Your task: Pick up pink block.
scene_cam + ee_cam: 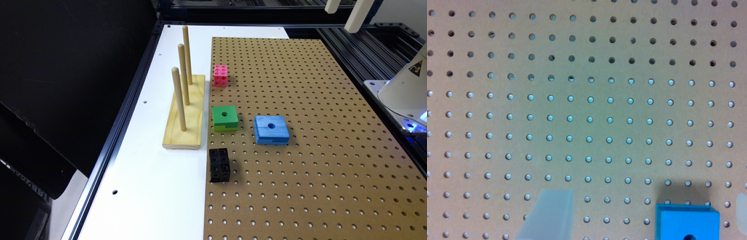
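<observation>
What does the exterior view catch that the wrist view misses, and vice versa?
Exterior: the pink block, green block, black block and the wooden peg stand, with the pink block lying in a row with the green and black ones near the stand. Wrist: a close look down with pale translucent fingertips at the frame edge. Both: the blue block and the pegboard.

No readable text or numbers appeared; the robot base [408, 86] carried a triangular warning sticker [417, 68], its symbol too small to read.
</observation>
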You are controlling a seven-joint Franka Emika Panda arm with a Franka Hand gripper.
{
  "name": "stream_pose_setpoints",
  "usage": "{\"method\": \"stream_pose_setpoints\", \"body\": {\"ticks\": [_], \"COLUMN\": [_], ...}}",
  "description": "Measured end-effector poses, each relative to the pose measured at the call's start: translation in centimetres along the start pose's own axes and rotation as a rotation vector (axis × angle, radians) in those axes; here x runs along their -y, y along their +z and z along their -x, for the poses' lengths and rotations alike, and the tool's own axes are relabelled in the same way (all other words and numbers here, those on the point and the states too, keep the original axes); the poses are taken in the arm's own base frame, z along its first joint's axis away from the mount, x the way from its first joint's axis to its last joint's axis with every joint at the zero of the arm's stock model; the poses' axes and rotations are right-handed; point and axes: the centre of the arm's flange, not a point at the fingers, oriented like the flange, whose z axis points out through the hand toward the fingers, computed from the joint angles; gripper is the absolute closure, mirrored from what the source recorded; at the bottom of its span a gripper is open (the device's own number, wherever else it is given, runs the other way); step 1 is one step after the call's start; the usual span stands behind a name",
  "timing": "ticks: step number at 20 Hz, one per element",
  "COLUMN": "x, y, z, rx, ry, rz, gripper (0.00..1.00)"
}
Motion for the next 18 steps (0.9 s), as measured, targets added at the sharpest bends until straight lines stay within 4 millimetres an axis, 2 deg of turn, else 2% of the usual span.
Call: {"method": "stream_pose_setpoints", "body": {"ticks": [12, 18], "x": [-0.8, -1.7], "y": [0.0, -0.1], "z": [-0.9, -2.0], "rx": [-0.003, -0.012], "ry": [0.024, 0.028], "rz": [0.002, -0.005], "gripper": [0.0, 0.0]}}
